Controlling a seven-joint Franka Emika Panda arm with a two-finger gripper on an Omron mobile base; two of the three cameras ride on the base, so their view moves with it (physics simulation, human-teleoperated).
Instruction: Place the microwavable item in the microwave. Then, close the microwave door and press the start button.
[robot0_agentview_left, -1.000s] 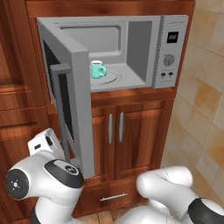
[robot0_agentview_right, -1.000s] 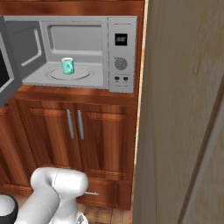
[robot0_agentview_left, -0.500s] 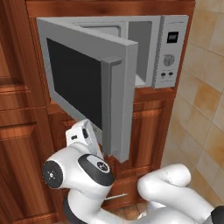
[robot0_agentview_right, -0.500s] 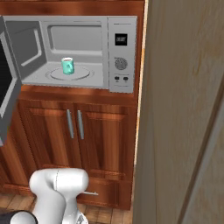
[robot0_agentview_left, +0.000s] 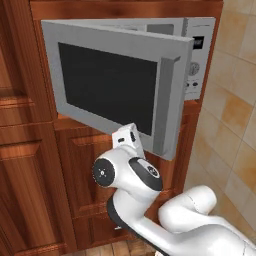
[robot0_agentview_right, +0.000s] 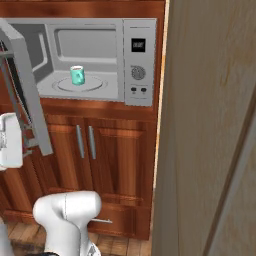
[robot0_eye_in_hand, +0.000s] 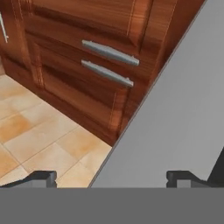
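From the left base view, the microwave door (robot0_agentview_left: 117, 92) fills most of the picture. It is swung about halfway shut, with its dark window facing the camera and its bar handle down the right edge. Behind it peeks the microwave (robot0_agentview_left: 197, 55) and its control panel. The white arm bends up under the door, with its hand close below the door's bottom edge. A second ago this door stood wide open and the mug could be seen inside — now the door covers it.

From the right base view, the mug (robot0_agentview_right: 77, 75) sits upright on the round glass plate inside the microwave, a little left of the middle. So the first job looks done. The door shows edge-on at the left, still well apart from the microwave's front. It has swung inward since the earlier picture.

From the hand view, the gripper (robot0_eye_in_hand: 111, 177) has its two dark tips spread wide, holding nothing. The grey slab of the door slants across the right side, and the right tip sits by it. The wooden cupboard doors (robot0_eye_in_hand: 83, 52) with two bar handles and the tiled floor (robot0_eye_in_hand: 39, 140) lie beyond.

The door is likely stiff and hard (it only turns on its hinge). A steady push on the flat face near the handle side should close it. The mug looks light and could spill, so a gentle close seems best.
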